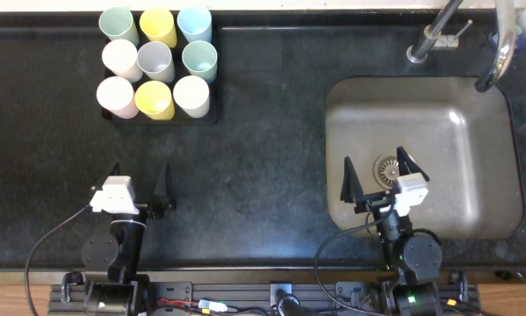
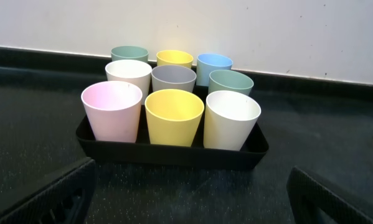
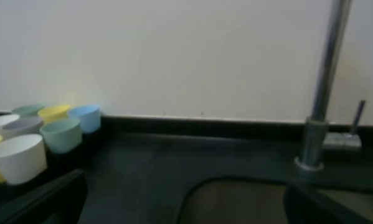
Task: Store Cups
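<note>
1. The left arm [image 1: 118, 224] sits folded close above its base, with the wrist pointing straight up the top view.
2. The left pincer [image 1: 140, 172] has its jaws spread wide with nothing between them. Its fingers [image 2: 55, 196] stand well apart in the left wrist view.
3. The right arm [image 1: 403, 235] is likewise folded near its base, wrist turned slightly to the left.
4. The right pincer [image 1: 374, 160] has its jaws spread wide and holds nothing.

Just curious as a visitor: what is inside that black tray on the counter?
Nine upright cups fill the black tray in three rows of three. They cover its floor, so anything beneath them cannot be seen.
</note>
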{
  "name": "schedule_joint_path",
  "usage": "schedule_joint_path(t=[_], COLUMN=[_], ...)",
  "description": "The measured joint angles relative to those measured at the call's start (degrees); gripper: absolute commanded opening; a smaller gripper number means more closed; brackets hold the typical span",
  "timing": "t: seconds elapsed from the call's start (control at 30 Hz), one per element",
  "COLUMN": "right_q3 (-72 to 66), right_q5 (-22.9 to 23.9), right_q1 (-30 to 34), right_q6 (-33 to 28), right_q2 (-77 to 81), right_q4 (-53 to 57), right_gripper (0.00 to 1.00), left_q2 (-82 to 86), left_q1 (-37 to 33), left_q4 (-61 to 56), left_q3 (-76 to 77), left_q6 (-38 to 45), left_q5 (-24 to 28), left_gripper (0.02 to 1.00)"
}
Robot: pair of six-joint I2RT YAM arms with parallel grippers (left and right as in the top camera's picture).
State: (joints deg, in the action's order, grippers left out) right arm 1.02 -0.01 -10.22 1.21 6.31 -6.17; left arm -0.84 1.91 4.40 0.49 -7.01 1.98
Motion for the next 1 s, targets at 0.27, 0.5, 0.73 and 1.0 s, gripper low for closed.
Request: schedule_joint_path(t=[0.27, 0.5, 0.73, 1.0], right_q3=[0.0, 0.0, 0.0, 0.0], right_q5=[0.04, 0.02, 0.04, 0.02], right_q1=[2.64, 2.69, 2.69, 2.69], right_q6=[0.02, 0.0, 0.02, 0.02], right_q2=[-5.44, -5.44, -5.44, -5.44], right_q4=[10.49, 10.88, 10.93, 10.93], right_gripper=[0.998, 0.996, 0.998, 0.998], left_q2=[0.0, 0.0, 0.0, 0.0], left_q1=[0.0, 0.0, 0.0, 0.0], left_q4=[0.0, 0.0, 0.0, 0.0], left_q3=[0.0, 0.0, 0.0, 0.0], left_q6=[0.0, -0.02, 0.0, 0.0], left_q5=[0.0, 0.0, 0.0, 0.0], left_gripper=[1.0, 1.0, 1.0, 1.0])
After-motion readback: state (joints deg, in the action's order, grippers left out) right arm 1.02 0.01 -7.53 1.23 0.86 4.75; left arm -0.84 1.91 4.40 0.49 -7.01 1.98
